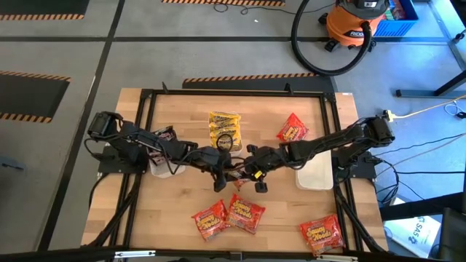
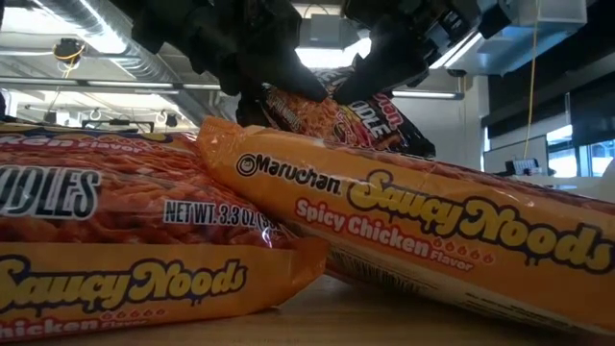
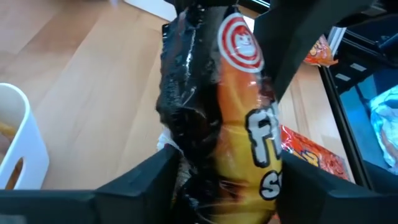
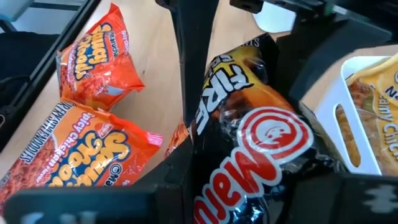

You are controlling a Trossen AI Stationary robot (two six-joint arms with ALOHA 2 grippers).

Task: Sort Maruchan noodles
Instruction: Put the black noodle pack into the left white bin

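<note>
A dark brown-black Maruchan packet with orange print (image 1: pixel 235 173) hangs between my two grippers over the table's middle. My left gripper (image 1: pixel 218 166) comes from the left and my right gripper (image 1: pixel 253 169) from the right, and the right is shut on it while the left is still closing. The low view shows the packet (image 2: pixel 346 115) raised above the table. Yellow packets (image 1: pixel 224 127) lie at the far middle. A red-orange packet (image 1: pixel 293 131) lies at the far right. Three more red-orange packets (image 1: pixel 245 213) lie flat near the front edge. My left gripper is closing on the dark packet (image 3: pixel 205 124) between its two fingers (image 3: pixel 143 180), one on each face, coming at a downward slant from the table's left. The packet stands on edge, crumpled, clear of the table. My right gripper pinches the same packet's other end (image 4: pixel 249 155) between its two fingers (image 4: pixel 177 171), coming at a downward slant from the table's right. The packet is lifted clear, and its printed face (image 4: pixel 267 134) bulges toward the camera.
One white tray (image 1: pixel 164 169) stands by the left arm and another (image 1: pixel 314 177) by the right arm. The tray in the right wrist view (image 4: pixel 339 106) holds yellow packets. Black frame rails run along the table's edges. Bare wood lies between the grippers and the front packets.
</note>
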